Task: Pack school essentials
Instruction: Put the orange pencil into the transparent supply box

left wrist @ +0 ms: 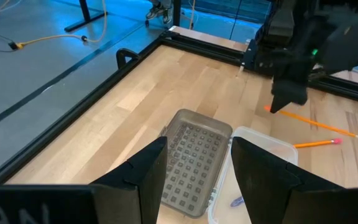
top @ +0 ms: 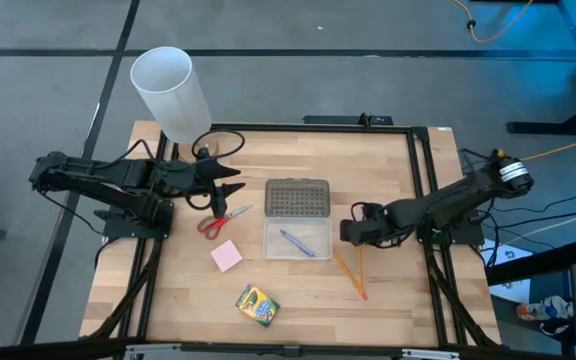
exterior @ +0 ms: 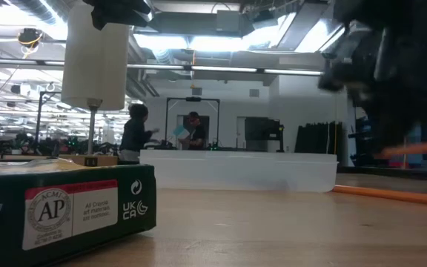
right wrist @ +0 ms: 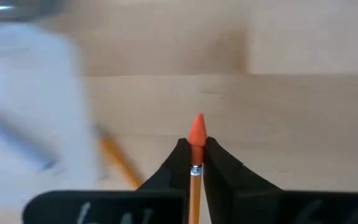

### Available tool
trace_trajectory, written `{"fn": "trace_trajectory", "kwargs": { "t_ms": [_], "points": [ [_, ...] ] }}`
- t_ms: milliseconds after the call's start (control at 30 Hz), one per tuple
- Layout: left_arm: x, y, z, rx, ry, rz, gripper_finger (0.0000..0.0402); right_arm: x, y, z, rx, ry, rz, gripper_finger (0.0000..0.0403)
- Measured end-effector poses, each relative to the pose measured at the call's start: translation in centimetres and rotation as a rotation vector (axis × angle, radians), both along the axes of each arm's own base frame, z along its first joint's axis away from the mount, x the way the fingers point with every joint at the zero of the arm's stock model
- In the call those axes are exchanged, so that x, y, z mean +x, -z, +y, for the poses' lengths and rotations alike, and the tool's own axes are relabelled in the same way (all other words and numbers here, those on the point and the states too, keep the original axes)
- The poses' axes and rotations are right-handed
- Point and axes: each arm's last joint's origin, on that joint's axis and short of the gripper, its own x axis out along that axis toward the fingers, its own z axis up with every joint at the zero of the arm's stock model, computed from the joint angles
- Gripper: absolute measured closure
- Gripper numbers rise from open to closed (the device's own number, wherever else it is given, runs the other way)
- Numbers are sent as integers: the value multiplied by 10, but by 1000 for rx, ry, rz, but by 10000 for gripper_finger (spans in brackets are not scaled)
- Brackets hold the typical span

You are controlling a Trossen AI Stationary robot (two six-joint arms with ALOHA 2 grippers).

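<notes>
Pencil (right wrist: pixel 195 168) sat clamped in the right gripper (right wrist: pixel 196 163), eraser end forward along the jaws; the open case (top: pixel 297 240) with the pen (top: pixel 295 243) lay just beyond. Farther off, the left gripper (top: pixel 230 187) hung part open over the scissors (top: pixel 220 219).

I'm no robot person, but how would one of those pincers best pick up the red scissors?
The scissors lie flat, red handles toward the left arm, blades pointing toward the case. Probably best to come straight down with the left pincer, open nearby, and close across the narrow part where blades meet handles.
</notes>
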Motion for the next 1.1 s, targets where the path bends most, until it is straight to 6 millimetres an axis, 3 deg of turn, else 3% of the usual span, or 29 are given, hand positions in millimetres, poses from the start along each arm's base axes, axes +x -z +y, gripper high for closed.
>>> {"fn": "trace_trajectory", "kwargs": {
  "t_ms": [267,533,767,933,1100],
  "points": [
    [0,0,0,0,0,1,227,29,-58,-12,-240,-202,-233,380],
    [0,0,0,0,0,0,227,79,-104,-50,-458,-418,-344,381],
    [0,0,0,0,-1,0,227,136,-94,-74,-466,-725,-298,381],
    [0,0,0,0,0,0,227,169,-75,-75,-480,-950,-271,380],
    [0,0,0,0,-1,0,227,188,-65,-72,-445,-1087,-304,380]
  ]
}}
